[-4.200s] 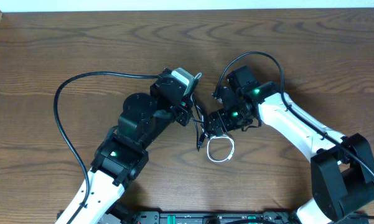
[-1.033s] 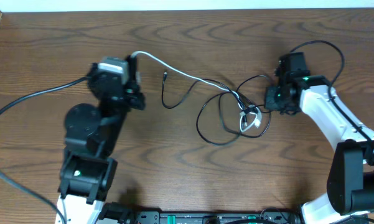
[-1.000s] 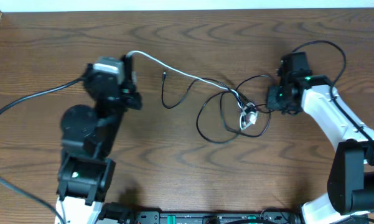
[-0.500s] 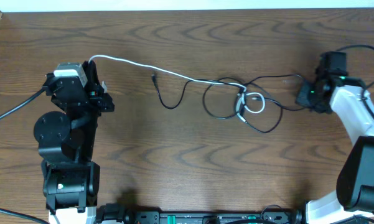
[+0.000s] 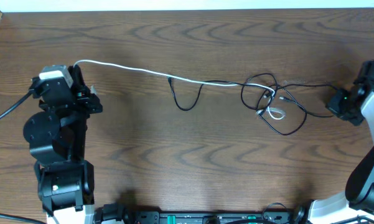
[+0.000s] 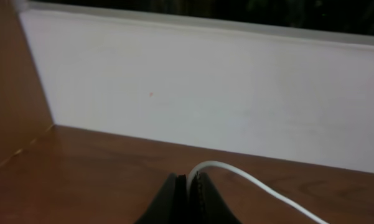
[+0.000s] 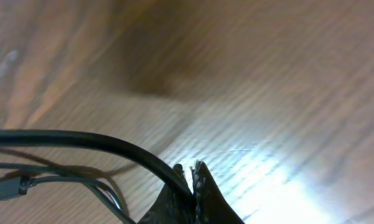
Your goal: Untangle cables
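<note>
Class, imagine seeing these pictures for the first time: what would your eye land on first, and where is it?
A white cable stretches across the wooden table from the left end effector, shut on it at far left, to a tangle of black and white loops right of centre. From that tangle a black cable runs to the right end effector, shut on it at the right edge.

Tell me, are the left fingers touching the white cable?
Touching. The left wrist view shows the white cable running straight out from between the shut left fingers, pinched there.
</note>
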`<action>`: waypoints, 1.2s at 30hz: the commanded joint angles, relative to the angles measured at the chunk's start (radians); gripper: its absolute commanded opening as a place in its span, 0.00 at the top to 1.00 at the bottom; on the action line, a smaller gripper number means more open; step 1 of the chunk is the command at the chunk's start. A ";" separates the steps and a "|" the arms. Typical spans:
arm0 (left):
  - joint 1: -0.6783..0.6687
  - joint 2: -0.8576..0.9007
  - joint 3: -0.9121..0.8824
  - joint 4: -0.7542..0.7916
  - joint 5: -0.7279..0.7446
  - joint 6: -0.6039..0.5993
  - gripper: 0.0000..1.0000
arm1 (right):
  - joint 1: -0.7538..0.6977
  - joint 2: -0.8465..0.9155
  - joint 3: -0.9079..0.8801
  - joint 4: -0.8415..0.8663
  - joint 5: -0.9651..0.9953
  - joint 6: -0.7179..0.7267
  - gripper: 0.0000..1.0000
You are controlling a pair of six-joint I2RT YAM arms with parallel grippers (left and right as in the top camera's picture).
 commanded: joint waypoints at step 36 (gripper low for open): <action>0.156 0.136 0.037 -0.056 0.202 -0.066 0.92 | -0.082 0.003 -0.002 -0.049 -0.173 0.020 0.99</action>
